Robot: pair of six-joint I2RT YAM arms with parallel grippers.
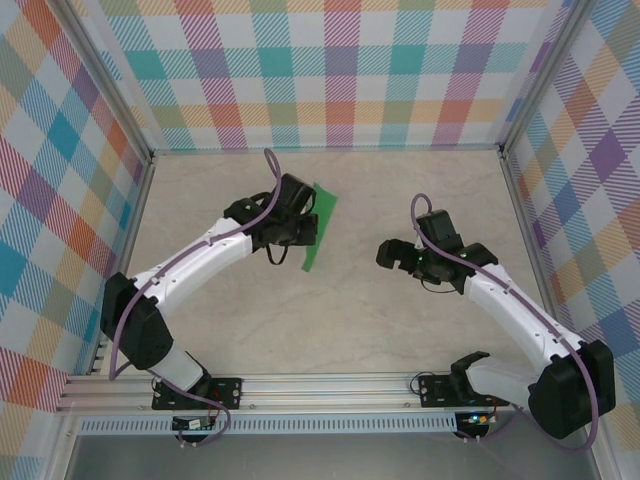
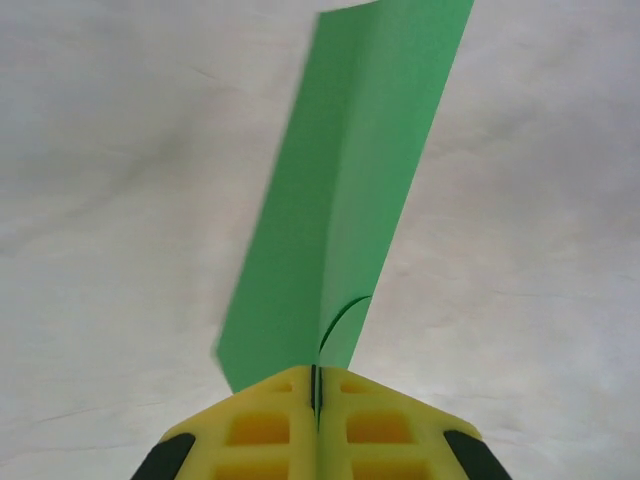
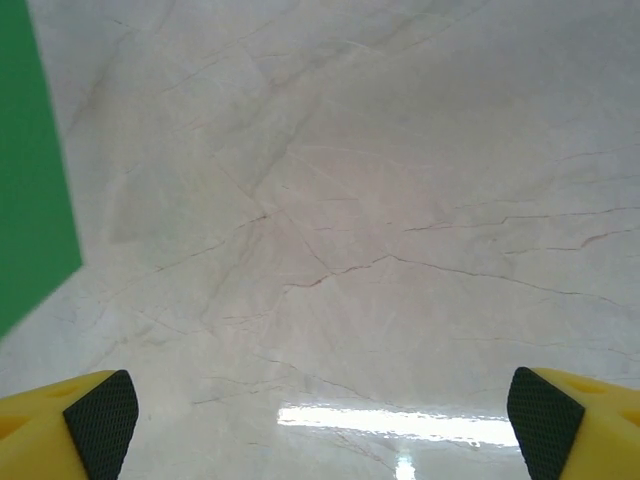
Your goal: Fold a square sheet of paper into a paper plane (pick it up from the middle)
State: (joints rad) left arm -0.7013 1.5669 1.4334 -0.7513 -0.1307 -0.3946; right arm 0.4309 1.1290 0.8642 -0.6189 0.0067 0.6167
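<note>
The left arm (image 1: 200,255) reaches out over the pale worktop (image 1: 400,330), which has thin crack lines in it. The left jaws are clenched on one end of the green sheet of paper (image 1: 322,222). In the left wrist view, the two yellow fingers (image 2: 215,440) press together with the paper pinched between them. The paper stretches away from them, long and narrow, with a fold line down its length. Only green shows. I cannot tell if its far end touches the worktop.

The right arm (image 1: 510,310) is off to the right, well apart from the paper. The right jaws are spread wide and hold nothing. Their black pads (image 3: 100,420) face each other over bare worktop.

Walls (image 1: 300,70) with bright checks stand around the worktop.
</note>
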